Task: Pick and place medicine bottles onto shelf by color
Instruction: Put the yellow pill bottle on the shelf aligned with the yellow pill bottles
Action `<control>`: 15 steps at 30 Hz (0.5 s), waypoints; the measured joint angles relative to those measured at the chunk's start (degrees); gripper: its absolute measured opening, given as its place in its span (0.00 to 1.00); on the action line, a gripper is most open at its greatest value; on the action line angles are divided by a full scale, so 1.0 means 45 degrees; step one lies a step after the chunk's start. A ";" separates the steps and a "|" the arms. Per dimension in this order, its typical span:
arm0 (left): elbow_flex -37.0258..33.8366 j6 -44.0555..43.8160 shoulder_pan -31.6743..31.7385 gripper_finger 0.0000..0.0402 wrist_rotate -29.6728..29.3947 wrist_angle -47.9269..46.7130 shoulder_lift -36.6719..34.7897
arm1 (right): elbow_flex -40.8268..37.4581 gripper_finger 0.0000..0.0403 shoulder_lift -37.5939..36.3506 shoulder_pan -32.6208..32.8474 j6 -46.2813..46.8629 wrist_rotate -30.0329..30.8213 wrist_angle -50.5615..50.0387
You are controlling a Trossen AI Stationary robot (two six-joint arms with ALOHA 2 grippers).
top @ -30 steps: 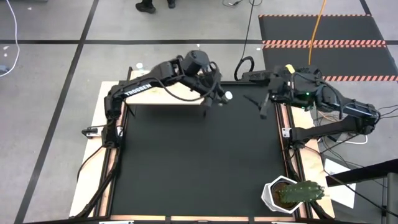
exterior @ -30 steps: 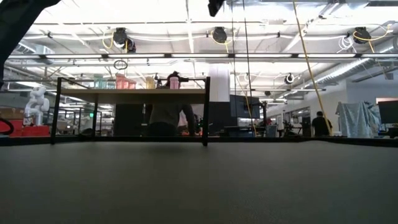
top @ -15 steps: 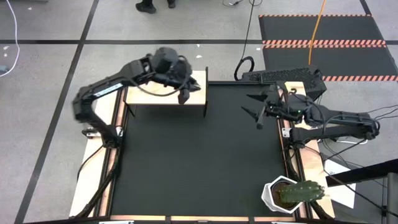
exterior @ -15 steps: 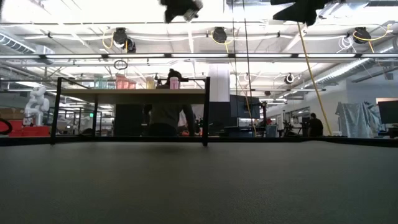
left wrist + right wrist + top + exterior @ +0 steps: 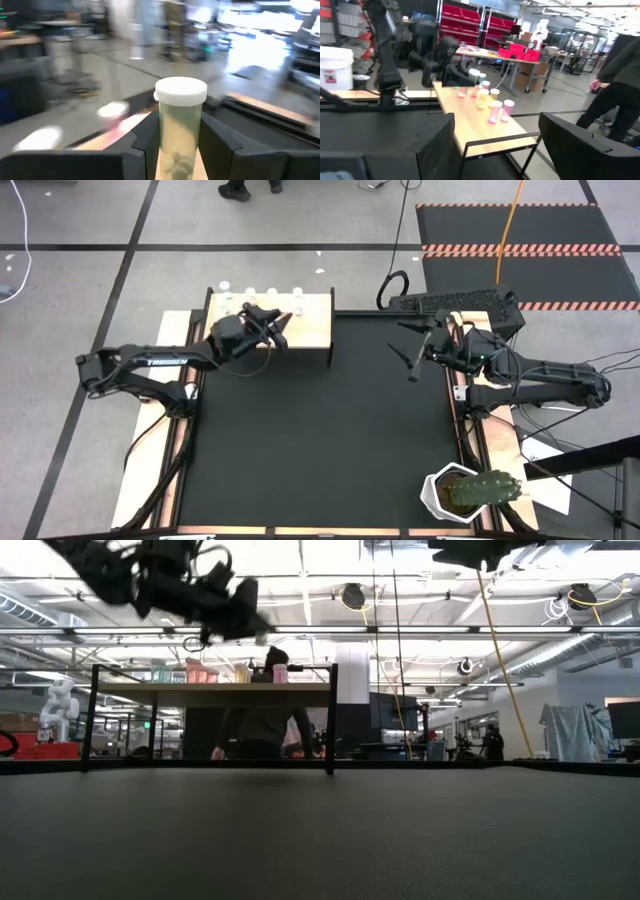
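The left gripper (image 5: 179, 150) hangs over the pale-wood flat-topped shelf (image 5: 315, 330), fingers clamped on a white-capped pale green medicine bottle (image 5: 179, 127). It should go down upright beside the other green bottles (image 5: 484, 97), without knocking them. The right gripper (image 5: 412, 366) waits over the bench, fingers apart.

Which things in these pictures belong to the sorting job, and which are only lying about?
Belong to the job:
- pale green bottle, held in the left pincer above the shelf
- bottles standing on the shelf
- right pincer, open, waiting over the mat's right side

Only lying about:
- white pot with cactus at the mat's near right corner
- keyboard behind the table
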 joint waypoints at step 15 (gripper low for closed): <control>-0.1117 0.1596 0.0087 0.29 -0.1652 0.1781 0.0800 | 0.0000 0.70 0.0009 -0.0701 0.0083 -0.0034 -0.0020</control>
